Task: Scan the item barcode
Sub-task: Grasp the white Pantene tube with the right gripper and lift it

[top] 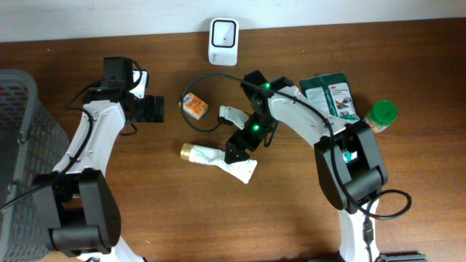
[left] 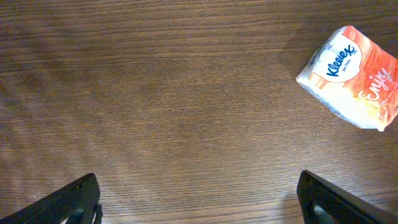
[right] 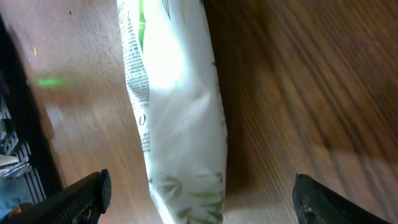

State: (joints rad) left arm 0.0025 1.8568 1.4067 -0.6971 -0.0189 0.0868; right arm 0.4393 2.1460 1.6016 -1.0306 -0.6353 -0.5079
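1. The right gripper hangs with jaws apart, gripping nothing.
2. The white tube lies on the table directly beneath it, long axis left-right, gold cap left.
3. The left gripper, also agape, sits well apart.

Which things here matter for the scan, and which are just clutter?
Job: white pouch with gold cap, under the open right gripper; cordless white box with a dark window at the back, likely the scanner.
Lying about: Kleenex pack, green packet, green-lidded jar, wire basket.
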